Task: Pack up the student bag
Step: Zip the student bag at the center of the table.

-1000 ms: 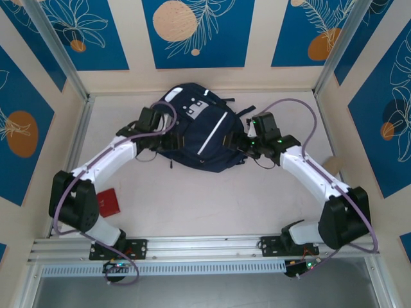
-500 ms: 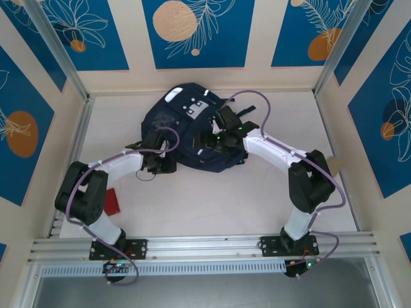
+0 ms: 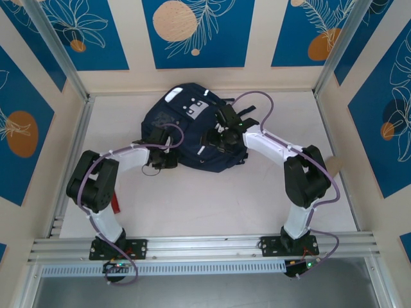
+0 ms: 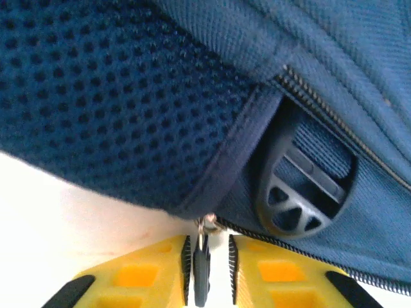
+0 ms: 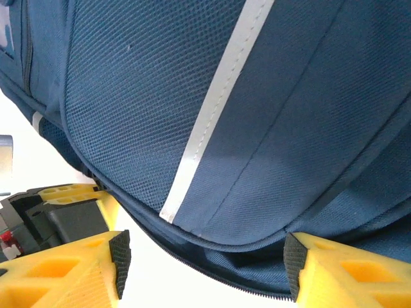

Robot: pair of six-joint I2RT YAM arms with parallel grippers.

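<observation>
Left wrist view: left end effector (image 4: 208,260) narrow, zipper pull (image 4: 201,269) hanging between its fingers with a sliver of gap; student bag (image 4: 128,96) right ahead. Right end effector (image 5: 204,256) wide, straddling the bag's lower seam. Pinch squarely, I'd say, then draw along the track.

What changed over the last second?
Both arms folded inward. The left gripper moved to the student bag's near-left edge and narrowed around a zipper pull. The right gripper swung from the bag's right side onto its front, jaws open. The bag stayed about where it was.
</observation>
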